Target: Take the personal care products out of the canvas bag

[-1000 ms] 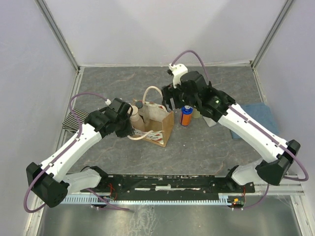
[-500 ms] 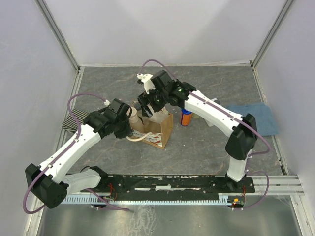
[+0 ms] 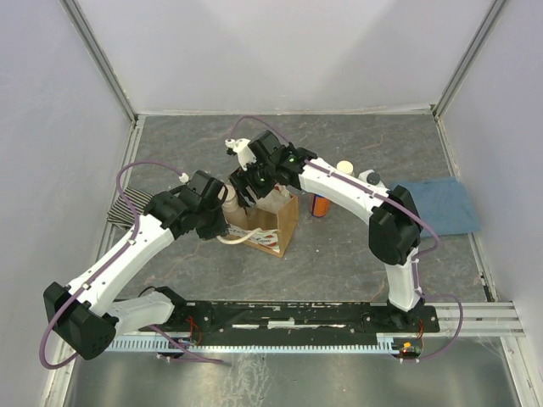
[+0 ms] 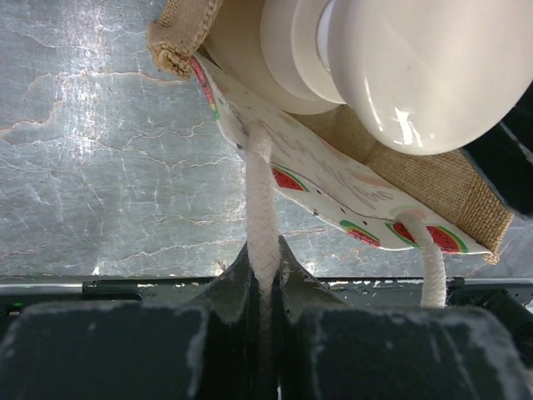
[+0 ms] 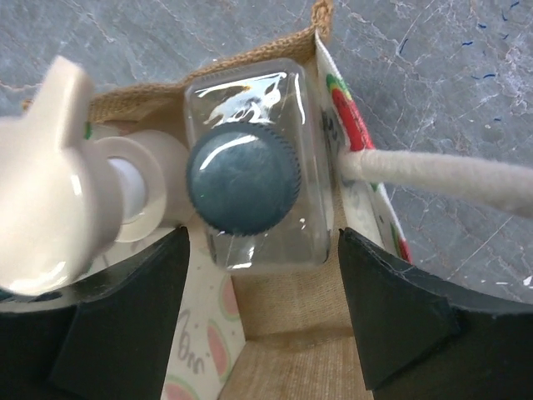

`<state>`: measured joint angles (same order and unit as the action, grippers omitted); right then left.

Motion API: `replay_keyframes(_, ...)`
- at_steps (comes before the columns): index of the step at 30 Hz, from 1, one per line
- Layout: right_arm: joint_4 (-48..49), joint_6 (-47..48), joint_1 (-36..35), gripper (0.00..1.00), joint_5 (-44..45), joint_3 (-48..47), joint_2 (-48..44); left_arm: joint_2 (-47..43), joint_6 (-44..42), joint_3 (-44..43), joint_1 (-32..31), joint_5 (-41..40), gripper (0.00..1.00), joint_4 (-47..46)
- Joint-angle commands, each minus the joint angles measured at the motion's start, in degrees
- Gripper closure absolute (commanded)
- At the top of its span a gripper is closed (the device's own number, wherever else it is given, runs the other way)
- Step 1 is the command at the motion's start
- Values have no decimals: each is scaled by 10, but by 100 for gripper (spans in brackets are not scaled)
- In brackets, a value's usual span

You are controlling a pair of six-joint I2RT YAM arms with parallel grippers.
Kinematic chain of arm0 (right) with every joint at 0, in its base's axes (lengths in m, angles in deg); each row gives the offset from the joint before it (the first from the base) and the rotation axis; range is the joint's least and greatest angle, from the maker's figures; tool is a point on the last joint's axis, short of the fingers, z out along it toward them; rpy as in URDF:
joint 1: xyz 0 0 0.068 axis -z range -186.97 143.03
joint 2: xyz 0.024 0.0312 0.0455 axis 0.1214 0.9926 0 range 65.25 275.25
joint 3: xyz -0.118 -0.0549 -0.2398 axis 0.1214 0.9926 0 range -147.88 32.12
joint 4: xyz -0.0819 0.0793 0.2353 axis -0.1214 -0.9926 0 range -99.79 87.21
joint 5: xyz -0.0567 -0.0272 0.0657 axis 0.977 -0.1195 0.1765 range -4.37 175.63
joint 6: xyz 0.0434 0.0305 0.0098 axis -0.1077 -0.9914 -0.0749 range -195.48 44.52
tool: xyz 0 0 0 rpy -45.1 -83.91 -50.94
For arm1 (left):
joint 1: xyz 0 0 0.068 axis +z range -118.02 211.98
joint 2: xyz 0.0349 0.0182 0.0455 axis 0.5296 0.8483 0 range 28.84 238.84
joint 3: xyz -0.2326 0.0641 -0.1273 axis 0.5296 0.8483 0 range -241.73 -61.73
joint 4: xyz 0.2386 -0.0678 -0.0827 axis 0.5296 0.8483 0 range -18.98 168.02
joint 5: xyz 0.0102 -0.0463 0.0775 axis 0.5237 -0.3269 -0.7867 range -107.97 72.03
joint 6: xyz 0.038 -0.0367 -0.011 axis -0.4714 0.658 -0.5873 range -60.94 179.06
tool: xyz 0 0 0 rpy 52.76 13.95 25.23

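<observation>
The canvas bag [image 3: 276,225] stands at the table's middle, its watermelon-print panel [image 4: 333,183] facing my left wrist. My left gripper [image 3: 219,222] [image 4: 263,254] is shut on the bag's cream rope handle [image 4: 260,183]. My right gripper [image 3: 251,188] [image 5: 266,300] is open just above the bag's mouth. Its jaws stand on either side of a clear-white bottle with a dark cap [image 5: 246,179]. The tan pump bottle [image 5: 58,175] [image 4: 400,67] stands in the bag beside it. The blue-and-orange bottle [image 3: 319,204] stands on the table right of the bag. A cream-capped bottle [image 3: 344,167] stands behind it.
A folded blue cloth [image 3: 445,203] lies at the right. A striped cloth [image 3: 121,212] lies at the left wall. Another small capped item [image 3: 371,177] sits by the right arm. The enclosure walls ring the table.
My right arm has swung left from beside the blue-and-orange bottle to above the bag's mouth. My left gripper has kept its hold on the handle.
</observation>
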<state>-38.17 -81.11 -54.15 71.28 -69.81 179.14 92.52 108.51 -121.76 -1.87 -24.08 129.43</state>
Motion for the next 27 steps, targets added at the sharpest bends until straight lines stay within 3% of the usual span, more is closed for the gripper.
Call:
replay_keyframes(1,64,27,-3,21,11,-23,10,-17,-1,-15,1,-16,96,2)
replay_keyframes(13,140,48,-6,34,19,-21,36,-16,-7,-15,1,-16,96,10)
replay_keyframes(18,121,43,-12,57,34,-38,42,-11,-8,-18,1,-16,96,10)
replay_keyframes(27,57,49,-14,67,85,-27,-80,-2,-6,-18,1,-12,96,-1)
